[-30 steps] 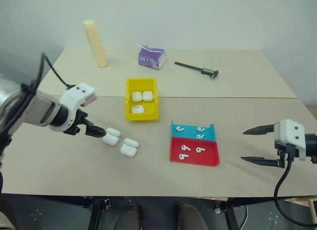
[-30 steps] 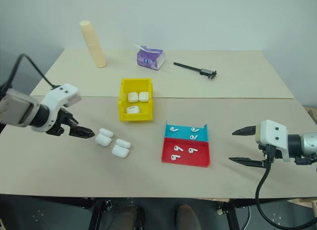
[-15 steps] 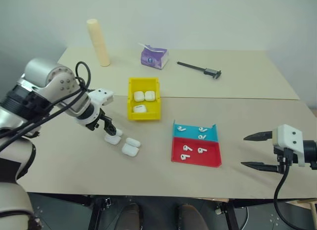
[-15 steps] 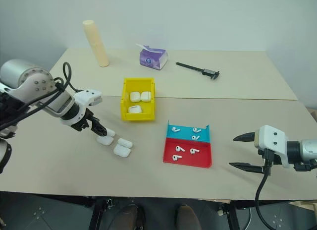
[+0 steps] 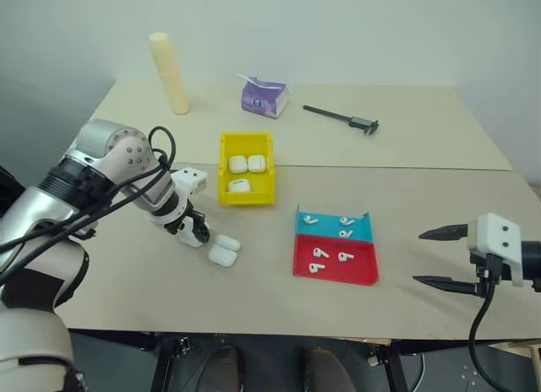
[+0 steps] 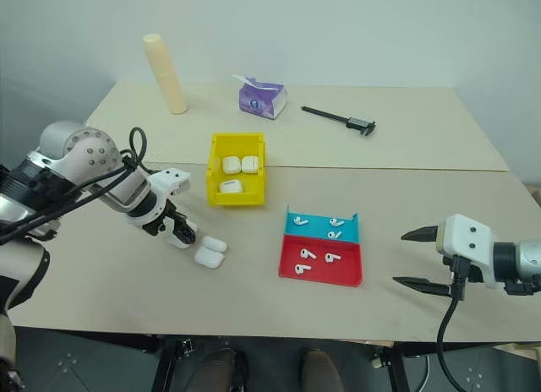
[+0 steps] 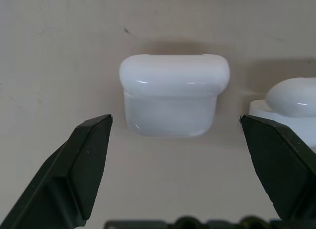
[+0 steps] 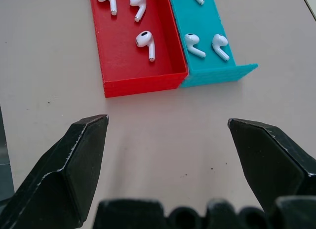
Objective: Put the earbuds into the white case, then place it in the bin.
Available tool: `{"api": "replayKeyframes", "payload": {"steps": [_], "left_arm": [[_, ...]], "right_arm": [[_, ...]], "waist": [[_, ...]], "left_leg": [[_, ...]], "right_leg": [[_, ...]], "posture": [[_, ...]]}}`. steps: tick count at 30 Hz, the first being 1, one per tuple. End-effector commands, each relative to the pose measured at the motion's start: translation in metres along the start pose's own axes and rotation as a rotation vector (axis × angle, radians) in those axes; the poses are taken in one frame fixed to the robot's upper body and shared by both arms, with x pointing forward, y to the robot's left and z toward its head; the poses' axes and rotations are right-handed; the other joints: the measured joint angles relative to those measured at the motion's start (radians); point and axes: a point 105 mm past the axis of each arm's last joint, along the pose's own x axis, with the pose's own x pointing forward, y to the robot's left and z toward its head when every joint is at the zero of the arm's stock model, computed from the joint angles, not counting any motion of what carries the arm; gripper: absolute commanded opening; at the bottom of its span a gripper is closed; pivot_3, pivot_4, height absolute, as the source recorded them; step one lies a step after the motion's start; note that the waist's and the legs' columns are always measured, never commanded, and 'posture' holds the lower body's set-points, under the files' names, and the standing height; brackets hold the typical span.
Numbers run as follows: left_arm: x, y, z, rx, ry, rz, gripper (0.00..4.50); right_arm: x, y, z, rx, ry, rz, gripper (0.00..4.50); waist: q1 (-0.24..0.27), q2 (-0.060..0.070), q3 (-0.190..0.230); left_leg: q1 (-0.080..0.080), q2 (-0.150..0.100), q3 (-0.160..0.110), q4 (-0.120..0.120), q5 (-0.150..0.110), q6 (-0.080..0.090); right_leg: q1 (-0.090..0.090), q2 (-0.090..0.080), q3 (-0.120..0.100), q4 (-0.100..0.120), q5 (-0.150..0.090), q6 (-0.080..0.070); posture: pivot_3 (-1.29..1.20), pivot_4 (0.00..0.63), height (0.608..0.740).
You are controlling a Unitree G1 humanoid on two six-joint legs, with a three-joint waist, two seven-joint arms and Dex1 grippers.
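Note:
Pointing down at the table, my left gripper (image 5: 195,235) is open over a group of white cases. In the left wrist view one closed white case (image 7: 173,95) lies on the table between its fingers (image 7: 91,155), untouched. One more case lies just to its right. The yellow bin (image 5: 245,199) behind them holds three cases (image 5: 247,163). Earbuds (image 5: 318,252) lie loose in the red tray (image 5: 355,274) and the teal tray (image 5: 325,229). My right gripper (image 5: 418,258) hovers open and empty to the right of the trays.
At the back of the table stand a cream cylinder (image 5: 169,73), a purple tissue pack (image 5: 263,97) and a black caliper (image 5: 342,117). A seam (image 5: 406,167) runs across the table behind the trays.
My left gripper has swung right and down, turning from a slight tilt to pointing down over the leftmost cases. The right gripper has stayed put. The camera view shifted slightly.

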Motion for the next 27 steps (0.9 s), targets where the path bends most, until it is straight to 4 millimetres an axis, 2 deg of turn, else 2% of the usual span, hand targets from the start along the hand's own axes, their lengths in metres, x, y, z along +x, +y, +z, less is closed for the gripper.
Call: {"api": "replayKeyframes", "payload": {"steps": [1, 10, 17, 27], "left_arm": [[-0.001, 0.003, 0.007, -0.016, -0.034, 0.025, 4.5], [0.006, 0.003, 0.014, -0.016, -0.048, 0.061, 4.5], [0.006, -0.001, 0.008, 0.007, -0.015, 0.004, 4.5], [0.009, 0.006, 0.003, -0.003, 0.008, 0.033, 4.5]], "right_arm": [[-0.01, -0.006, 0.008, -0.031, 0.008, -0.041, 4.47], [-0.011, -0.003, 0.004, -0.026, 0.031, -0.053, 4.47], [-0.012, -0.002, 0.004, -0.022, 0.038, -0.057, 4.47], [-0.009, -0.002, 0.0, -0.023, 0.044, -0.07, 4.47]], "waist": [[0.001, 0.0, 0.0], [0.0, 0.0, 0.0], [-0.001, 0.0, 0.0], [0.001, 0.0, 0.0]], "left_leg": [[0.0, 0.0, 0.0, 0.0, 0.0, 0.0], [0.0, 0.0, 0.0, 0.0, 0.0, 0.0], [0.0, 0.0, -0.001, 0.0, 0.0, 0.0], [0.0, 0.0, -0.001, 0.0, 0.0, 0.0]], "right_leg": [[0.0, 0.0, 0.0, 0.0, 0.0, 0.0], [0.0, 0.0, -0.001, 0.0, 0.0, 0.0], [0.0, 0.0, -0.001, 0.0, 0.0, 0.0], [0.001, 0.0, -0.001, 0.0, 0.0, 0.0]], "posture": [[0.0, 0.15, 0.74], [0.0, 0.15, 0.74], [0.0, 0.15, 0.74], [0.0, 0.15, 0.74]]}}
